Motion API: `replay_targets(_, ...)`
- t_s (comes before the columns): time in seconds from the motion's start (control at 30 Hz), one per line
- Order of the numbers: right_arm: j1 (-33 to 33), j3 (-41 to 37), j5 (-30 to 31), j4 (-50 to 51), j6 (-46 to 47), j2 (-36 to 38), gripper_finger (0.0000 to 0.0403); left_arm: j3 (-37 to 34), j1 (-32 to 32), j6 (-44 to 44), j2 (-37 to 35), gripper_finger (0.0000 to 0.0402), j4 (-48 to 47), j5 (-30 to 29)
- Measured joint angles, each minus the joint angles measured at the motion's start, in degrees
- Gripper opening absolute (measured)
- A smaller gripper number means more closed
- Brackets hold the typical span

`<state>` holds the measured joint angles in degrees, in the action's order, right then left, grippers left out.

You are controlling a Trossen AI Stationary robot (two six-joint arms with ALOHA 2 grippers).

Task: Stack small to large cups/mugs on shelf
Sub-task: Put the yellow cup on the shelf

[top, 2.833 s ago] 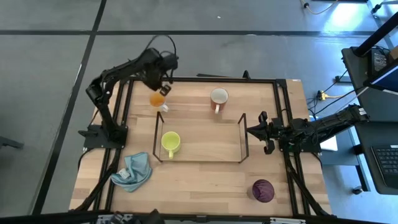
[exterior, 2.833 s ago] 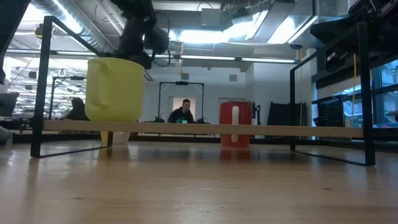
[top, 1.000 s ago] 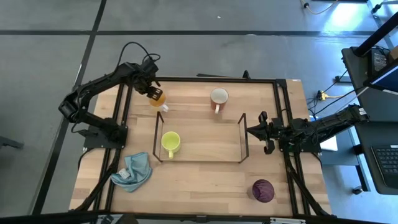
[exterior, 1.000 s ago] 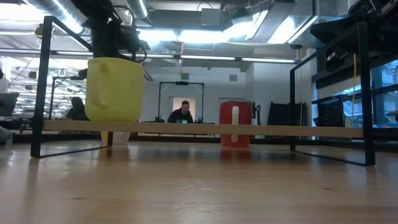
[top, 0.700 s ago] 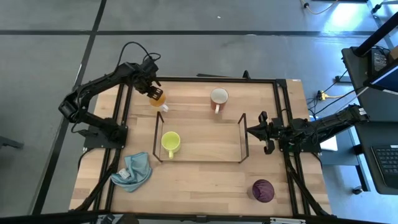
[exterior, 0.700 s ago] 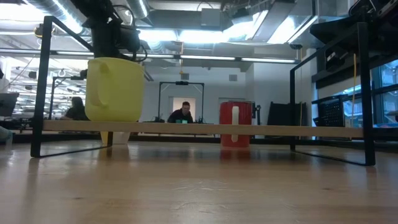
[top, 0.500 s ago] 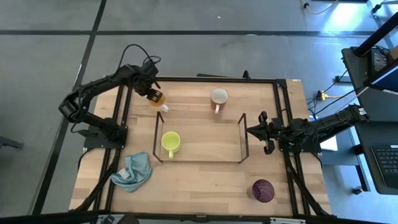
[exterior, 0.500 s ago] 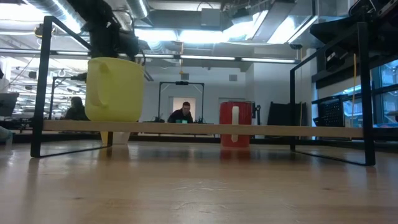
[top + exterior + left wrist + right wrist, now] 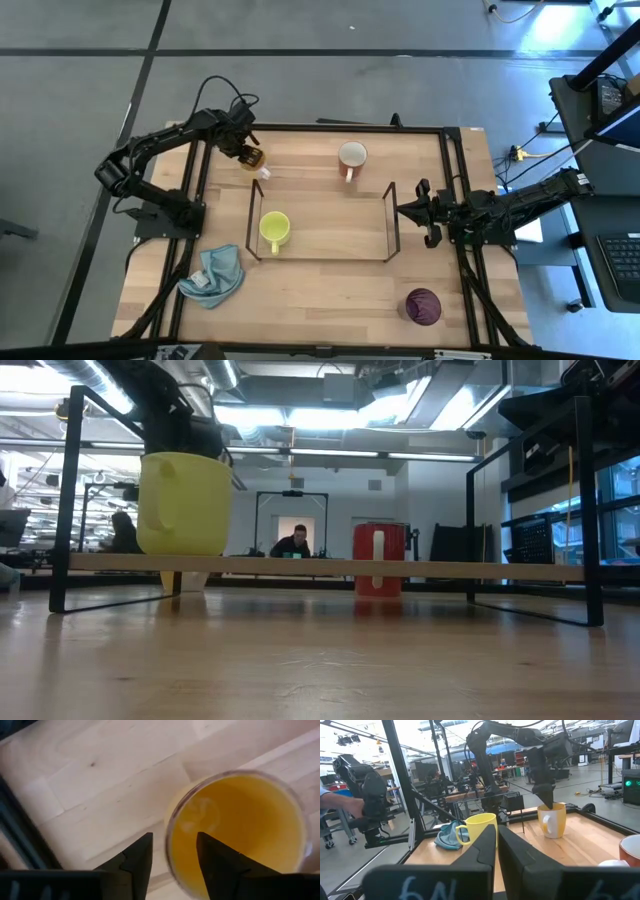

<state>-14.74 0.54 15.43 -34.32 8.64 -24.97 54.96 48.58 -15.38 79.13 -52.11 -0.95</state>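
Note:
The orange mug (image 9: 255, 160) stands upright on the table at the far left. My left gripper (image 9: 244, 152) is open above it, fingers pointing down astride its rim. On the shelf (image 9: 390, 222), a low wooden board on black metal end frames at mid-table, the yellow-green mug (image 9: 274, 229) stands near the left end. A white mug with a red outer wall (image 9: 352, 156) stands behind the shelf. The dark purple cup (image 9: 423, 305) is on the table near the front right. My right gripper (image 9: 402, 210) waits shut at the shelf's right end. My left gripper (image 9: 175, 855) comes from above with one finger (image 9: 217, 862) inside the orange mug (image 9: 240, 830) and the other outside, the rim (image 9: 168, 837) between them. Whether either finger touches the wall I cannot tell. The mug stands upright on the table.
A light blue cloth (image 9: 213, 275) lies crumpled at the front left. The black table frame (image 9: 455, 140) runs along the table's edges. Bare wood shows in front of the shelf and between the orange and white mugs.
My left gripper has sunk a little over the orange mug, which has stayed in place.

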Motion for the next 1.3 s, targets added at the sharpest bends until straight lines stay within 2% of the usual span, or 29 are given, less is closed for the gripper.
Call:
replay_targets(0.3, 0.0, 0.0, 0.0, 0.0, 0.0, 0.0, 0.002, 0.0, 0.0, 0.5, 1.4, 0.0088, 2.8, 0.5)
replay_targets(0.53, 0.0, 0.0, 0.0, 0.0, 0.0, 0.0, 0.002, 0.0, 0.0, 0.9, 4.2, 0.008, 3.8, 2.1)
replay_targets(0.83, 0.0, 0.0, 0.0, 0.0, 0.0, 0.0, 0.002, 0.0, -0.4, 3.5, 4.2, 0.0078, 7.3, 3.8)
replay_targets(1.1, 0.0, 0.0, 0.0, 0.0, 0.0, 0.0, 0.002, -0.1, -1.9, 5.5, 4.2, 0.0014, 9.4, 4.5)
replay_targets(1.3, 0.0, 0.0, 0.0, 0.0, 0.0, 0.0, 0.002, -0.1, -1.9, 5.8, 4.2, 0.0021, 9.5, 3.7)
